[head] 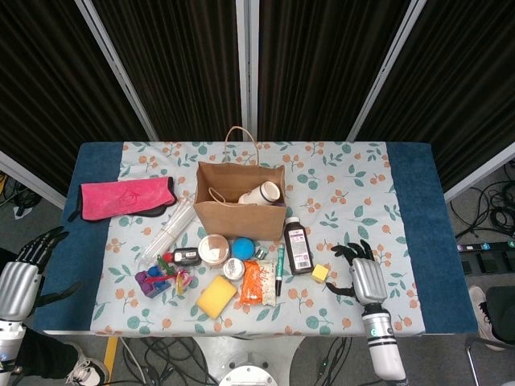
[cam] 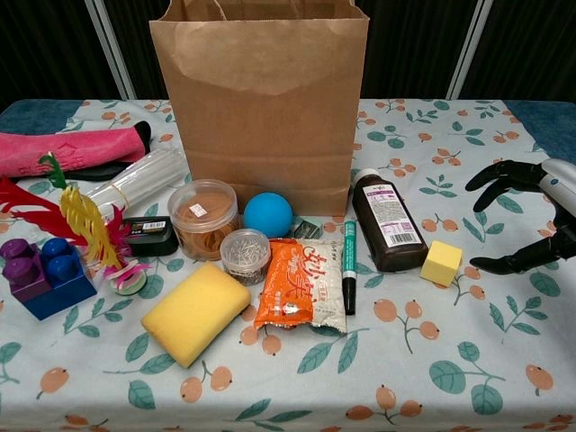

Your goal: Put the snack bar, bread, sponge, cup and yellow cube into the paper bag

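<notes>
The brown paper bag (head: 239,201) (cam: 259,99) stands upright behind the clutter, with a white cup (head: 263,193) inside it. In front lie the yellow sponge (head: 216,296) (cam: 195,312), an orange snack packet (head: 258,283) (cam: 301,284) and the small yellow cube (head: 320,273) (cam: 441,263). My right hand (head: 362,273) (cam: 533,216) hovers open just right of the cube, its fingers spread toward it without touching. My left hand (head: 22,277) hangs open off the table's left edge, holding nothing. I see no bread.
A dark bottle (head: 297,245) and a green marker (head: 279,269) lie just left of the cube. A blue ball (head: 243,247), round tubs (head: 214,249), toy blocks (head: 148,281), a straw bundle (head: 169,227) and a pink cloth (head: 126,197) crowd the left half.
</notes>
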You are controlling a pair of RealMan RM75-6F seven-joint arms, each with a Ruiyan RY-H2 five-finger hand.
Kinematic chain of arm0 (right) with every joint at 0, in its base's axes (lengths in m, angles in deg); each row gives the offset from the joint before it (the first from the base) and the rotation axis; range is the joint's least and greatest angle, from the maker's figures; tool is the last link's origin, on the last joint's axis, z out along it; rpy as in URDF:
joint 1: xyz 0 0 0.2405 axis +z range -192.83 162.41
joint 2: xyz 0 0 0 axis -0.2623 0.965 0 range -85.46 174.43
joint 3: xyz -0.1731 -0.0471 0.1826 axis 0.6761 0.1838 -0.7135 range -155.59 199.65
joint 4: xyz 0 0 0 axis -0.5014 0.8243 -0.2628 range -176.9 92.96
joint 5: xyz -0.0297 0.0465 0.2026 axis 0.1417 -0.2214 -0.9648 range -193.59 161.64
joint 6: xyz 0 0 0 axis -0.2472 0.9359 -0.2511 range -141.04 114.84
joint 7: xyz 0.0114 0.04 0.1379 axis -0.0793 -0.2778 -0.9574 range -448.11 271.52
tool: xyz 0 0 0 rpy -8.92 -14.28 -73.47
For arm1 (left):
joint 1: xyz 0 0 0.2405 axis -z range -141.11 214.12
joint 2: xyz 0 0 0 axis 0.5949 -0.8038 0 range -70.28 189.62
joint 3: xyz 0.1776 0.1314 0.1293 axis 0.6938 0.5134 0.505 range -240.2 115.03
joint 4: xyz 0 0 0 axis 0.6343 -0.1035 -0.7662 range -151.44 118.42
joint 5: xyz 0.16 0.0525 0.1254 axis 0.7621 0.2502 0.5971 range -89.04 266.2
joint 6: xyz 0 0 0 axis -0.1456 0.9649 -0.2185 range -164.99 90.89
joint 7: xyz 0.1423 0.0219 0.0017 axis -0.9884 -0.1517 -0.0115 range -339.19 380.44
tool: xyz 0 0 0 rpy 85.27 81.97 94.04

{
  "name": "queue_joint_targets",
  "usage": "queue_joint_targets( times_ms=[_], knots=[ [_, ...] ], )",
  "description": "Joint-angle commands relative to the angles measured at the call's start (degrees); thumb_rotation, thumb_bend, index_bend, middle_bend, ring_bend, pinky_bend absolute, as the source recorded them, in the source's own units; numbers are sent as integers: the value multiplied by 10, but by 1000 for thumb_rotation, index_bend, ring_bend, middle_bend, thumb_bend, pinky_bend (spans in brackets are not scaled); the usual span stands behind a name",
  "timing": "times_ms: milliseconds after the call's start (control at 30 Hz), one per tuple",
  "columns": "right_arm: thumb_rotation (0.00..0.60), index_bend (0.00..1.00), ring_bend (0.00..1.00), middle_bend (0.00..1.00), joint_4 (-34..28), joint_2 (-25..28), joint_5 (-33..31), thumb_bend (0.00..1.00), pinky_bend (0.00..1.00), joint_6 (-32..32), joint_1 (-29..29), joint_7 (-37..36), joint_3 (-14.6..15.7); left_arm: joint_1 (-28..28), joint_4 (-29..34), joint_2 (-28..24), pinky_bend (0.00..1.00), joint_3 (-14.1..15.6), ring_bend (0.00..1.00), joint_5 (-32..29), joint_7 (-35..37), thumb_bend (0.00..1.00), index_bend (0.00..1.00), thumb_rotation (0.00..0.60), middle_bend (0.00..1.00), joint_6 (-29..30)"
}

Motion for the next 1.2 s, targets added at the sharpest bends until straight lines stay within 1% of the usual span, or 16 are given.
queue_joint_targets(
  times_ms=[33, 367, 667, 933, 1200],
  knots=[
    [600, 292, 169, 352, 24, -28, -2, 0, 0, 2, -9, -9, -6, 0, -3, 0, 221, 0, 177, 1, 3, 157, 201, 600, 230, 0],
    [600, 299, 183, 360, 84, -87, -7, 0, 0, -11, -18, -16, -20, 1, -15, -4, 221, 2, 177, 3, 21, 157, 201, 600, 230, -1],
    [600, 313, 213, 377, 104, -115, -10, 8, 0, -27, -15, -7, -33, 2, -22, -2, 221, 2, 177, 1, 29, 157, 201, 600, 230, -3],
    [600, 336, 253, 396, 125, -134, -13, 81, 7, -32, -16, -3, -46, 3, -27, 0, 221, -1, 177, -3, 33, 157, 201, 600, 230, -4],
    [600, 380, 335, 425, 133, -138, -12, 177, 92, -39, -18, -2, -51, 4, -27, 0, 221, -2, 176, -4, 33, 157, 201, 600, 230, -4]
  ],
)
